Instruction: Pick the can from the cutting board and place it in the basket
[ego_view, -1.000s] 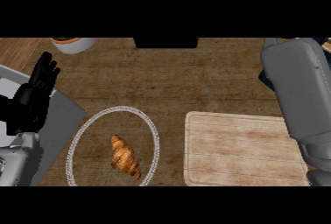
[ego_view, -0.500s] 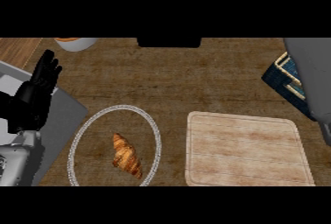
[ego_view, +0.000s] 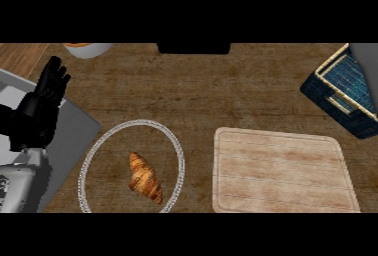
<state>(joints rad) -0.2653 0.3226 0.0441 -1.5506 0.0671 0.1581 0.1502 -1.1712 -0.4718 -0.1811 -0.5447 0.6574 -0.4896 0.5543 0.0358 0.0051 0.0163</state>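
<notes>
The wooden cutting board (ego_view: 284, 172) lies at the lower right with nothing on it. No can shows anywhere in the head view. A dark blue basket (ego_view: 345, 89) with a tan rim sits at the right edge, partly cut off. A grey piece of my right forearm (ego_view: 365, 52) shows above it in the top right corner; the right hand itself is out of view. My left hand (ego_view: 40, 107) rests open at the left edge, fingers up, holding nothing.
A round plate (ego_view: 94, 150) with a croissant (ego_view: 145, 177) stands left of the cutting board. An orange-and-white bowl (ego_view: 87, 48) and a dark object (ego_view: 194, 48) sit at the counter's far edge. A grey slab (ego_view: 70, 125) lies under my left arm.
My right forearm has swung away to the upper right, uncovering the basket and the board's right side. The left hand has kept still.
</notes>
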